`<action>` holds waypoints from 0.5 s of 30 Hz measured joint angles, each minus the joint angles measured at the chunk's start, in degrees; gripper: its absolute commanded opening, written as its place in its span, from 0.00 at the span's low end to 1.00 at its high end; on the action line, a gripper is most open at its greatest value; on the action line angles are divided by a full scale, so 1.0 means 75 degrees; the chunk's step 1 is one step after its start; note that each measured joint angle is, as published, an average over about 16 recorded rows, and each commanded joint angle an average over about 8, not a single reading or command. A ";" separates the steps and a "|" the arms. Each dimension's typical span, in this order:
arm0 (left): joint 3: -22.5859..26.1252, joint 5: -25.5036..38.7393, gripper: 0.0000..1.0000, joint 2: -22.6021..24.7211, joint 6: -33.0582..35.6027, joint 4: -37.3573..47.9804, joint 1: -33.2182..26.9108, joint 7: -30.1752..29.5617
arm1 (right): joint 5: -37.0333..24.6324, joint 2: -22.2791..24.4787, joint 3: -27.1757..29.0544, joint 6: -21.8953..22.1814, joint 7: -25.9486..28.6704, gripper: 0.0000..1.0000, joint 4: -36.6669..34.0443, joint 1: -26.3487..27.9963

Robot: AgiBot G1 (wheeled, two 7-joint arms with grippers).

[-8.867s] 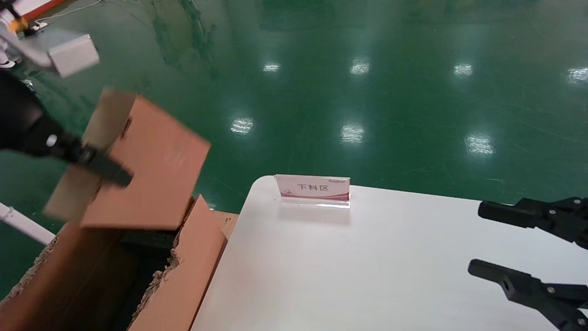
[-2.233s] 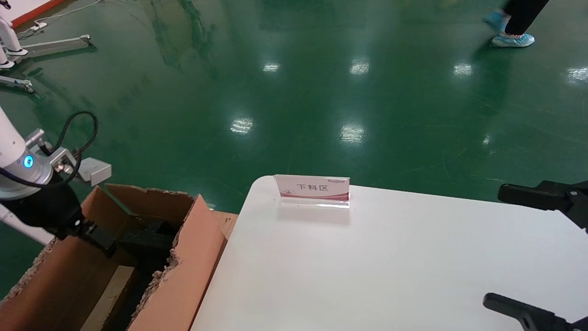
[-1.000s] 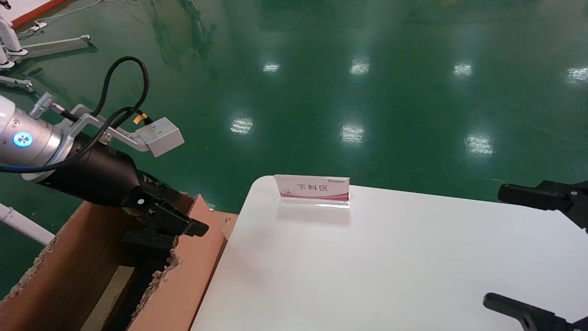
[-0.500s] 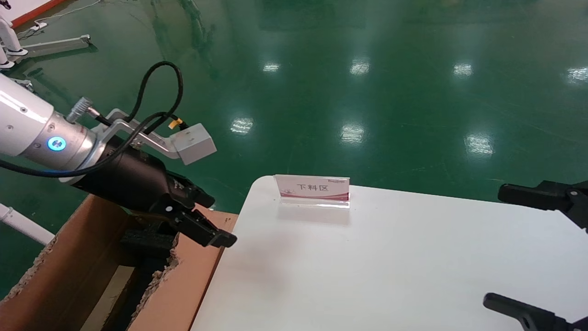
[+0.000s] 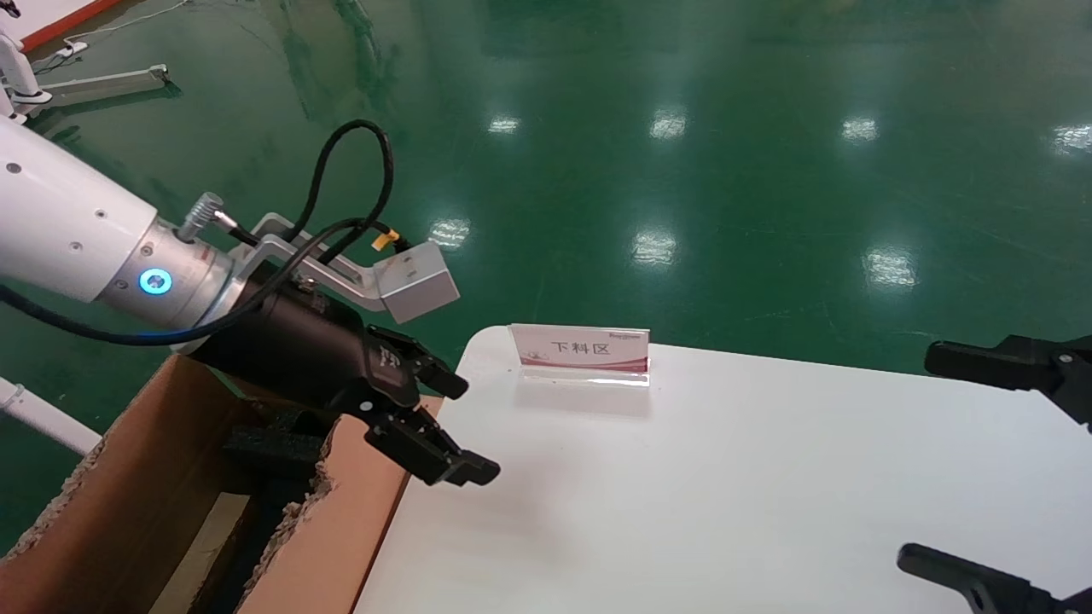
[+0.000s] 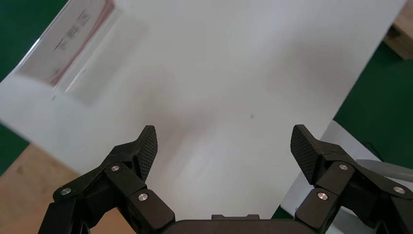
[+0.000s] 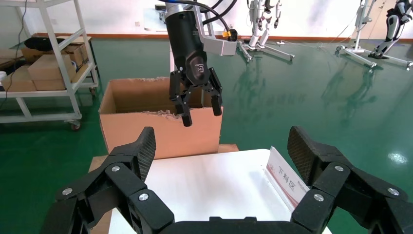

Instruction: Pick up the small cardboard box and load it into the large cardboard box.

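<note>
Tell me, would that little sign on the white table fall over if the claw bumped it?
Probably, yes. The sign stands upright on a narrow clear base, so a nudge could tip it. It looks thin and light, so it might also just slide on the smooth white table. The open left claw is apart from it.

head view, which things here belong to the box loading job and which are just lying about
Part of the job:
- large cardboard box, torn edges, black foam inside, beside the table
- left gripper, open and empty, over the table's corner nearest the box
- small cardboard box: not visible as such

Just there:
- white table
- acrylic sign stand at the table's far edge
- right gripper, open, idle over the table's right side
</note>
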 measured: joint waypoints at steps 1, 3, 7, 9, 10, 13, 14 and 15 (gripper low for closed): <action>-0.0126 -0.0025 1.00 0.0007 0.0017 0.0003 0.0101 0.0064 | 0.0000 0.0000 0.0000 0.0000 0.0000 1.00 0.0000 0.0000; -0.0380 -0.0074 1.00 0.0022 0.0050 0.0009 0.0302 0.0193 | 0.0000 0.0000 0.0000 0.0000 0.0000 1.00 0.0000 0.0000; -0.0898 -0.0175 1.00 0.0052 0.0118 0.0022 0.0715 0.0457 | 0.0000 0.0000 0.0000 0.0001 0.0000 1.00 0.0000 0.0000; -0.1164 -0.0227 1.00 0.0067 0.0153 0.0028 0.0927 0.0592 | 0.0000 0.0000 0.0000 0.0001 0.0000 1.00 -0.0001 -0.0001; -0.1297 -0.0253 1.00 0.0074 0.0170 0.0031 0.1033 0.0660 | 0.0000 0.0000 0.0000 0.0001 0.0000 1.00 -0.0001 -0.0001; -0.1683 -0.0328 1.00 0.0096 0.0221 0.0040 0.1340 0.0857 | 0.0001 0.0000 0.0000 0.0001 0.0000 1.00 -0.0001 -0.0001; -0.1810 -0.0353 1.00 0.0103 0.0238 0.0043 0.1441 0.0921 | 0.0001 0.0000 0.0000 0.0001 -0.0001 1.00 -0.0001 -0.0001; -0.1875 -0.0366 1.00 0.0107 0.0246 0.0045 0.1493 0.0954 | 0.0001 0.0000 0.0000 0.0001 -0.0001 1.00 -0.0001 -0.0001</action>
